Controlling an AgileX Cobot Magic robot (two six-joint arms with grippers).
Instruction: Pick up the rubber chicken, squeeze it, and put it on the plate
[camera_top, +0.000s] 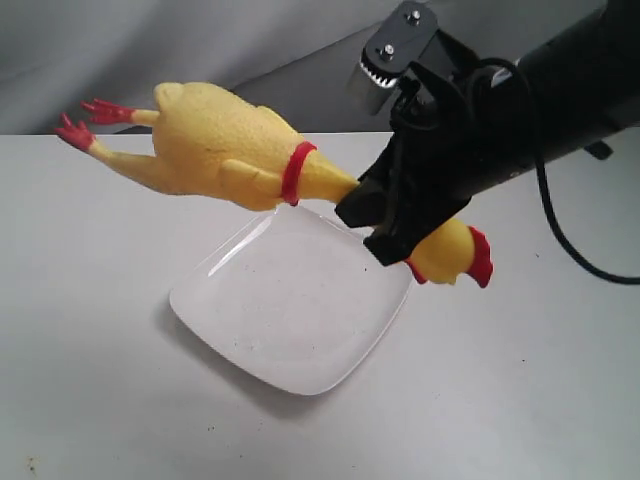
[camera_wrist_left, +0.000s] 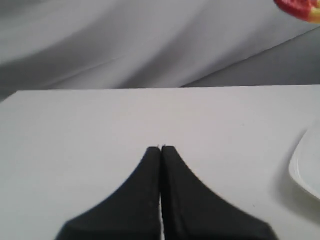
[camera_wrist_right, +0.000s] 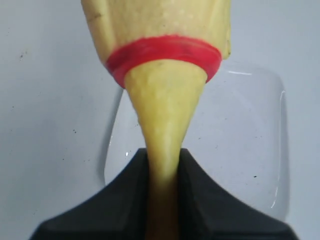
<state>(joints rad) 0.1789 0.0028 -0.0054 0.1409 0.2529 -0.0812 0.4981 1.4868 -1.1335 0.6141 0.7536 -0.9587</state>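
The yellow rubber chicken (camera_top: 225, 145) hangs in the air above the white plate (camera_top: 290, 310), body and red feet to the left, head with red comb to the right. My right gripper (camera_top: 385, 215) is shut on its thin neck, just past the red collar band (camera_top: 296, 172). In the right wrist view the neck (camera_wrist_right: 165, 150) runs between the black fingers (camera_wrist_right: 195, 180), with the plate (camera_wrist_right: 245, 150) below. My left gripper (camera_wrist_left: 161, 148) is shut and empty over bare table; a plate edge (camera_wrist_left: 305, 165) and a red bit of the chicken (camera_wrist_left: 297, 7) show at that view's side.
The white table (camera_top: 100, 380) carries only the plate. A grey cloth backdrop (camera_top: 200, 40) hangs behind the table's far edge. A black cable (camera_top: 570, 240) loops off the right arm.
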